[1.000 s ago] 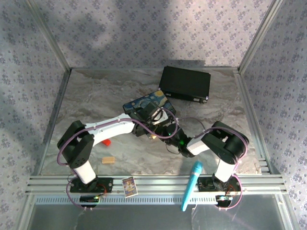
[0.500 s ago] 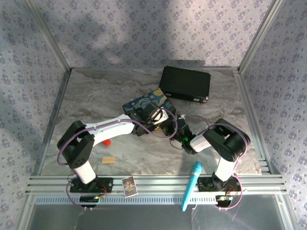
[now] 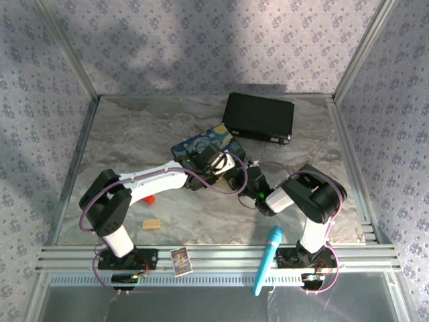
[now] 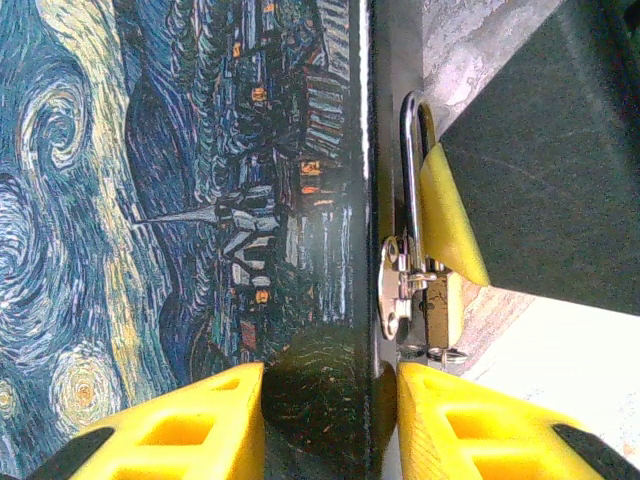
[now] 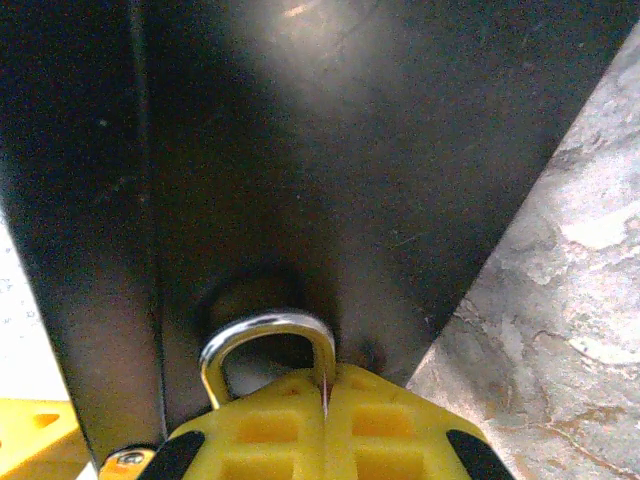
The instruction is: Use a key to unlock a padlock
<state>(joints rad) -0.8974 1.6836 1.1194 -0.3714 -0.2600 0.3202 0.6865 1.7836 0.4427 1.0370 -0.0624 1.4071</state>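
The painted tin [image 3: 201, 143] lies at mid-table, its starry lid [image 4: 150, 200] large in the left wrist view. The padlock [image 4: 447, 300] hangs from the latch on the tin's front wall, its silver shackle [image 4: 410, 150] pointing up. My left gripper [image 4: 332, 400] is part shut on the tin's edge, one finger over the lid and one beside the wall. My right gripper [image 5: 328, 375] is shut, with a thin metal sliver, apparently the key, between its pads. The shackle loop [image 5: 265, 330] sits just past its tips. One of its yellow fingers [image 4: 450, 220] lies along the padlock. Both grippers [image 3: 224, 166] [image 3: 249, 176] meet at the tin's near corner.
A black case [image 3: 259, 117] lies behind the tin. A small red block [image 3: 150, 199] and a tan wooden block [image 3: 151, 224] sit front left. A blue wand [image 3: 267, 258] and a card [image 3: 179, 261] rest on the front rail.
My right gripper has moved slightly at the tin's latch, mostly in the first half second. The left arm has stayed put.
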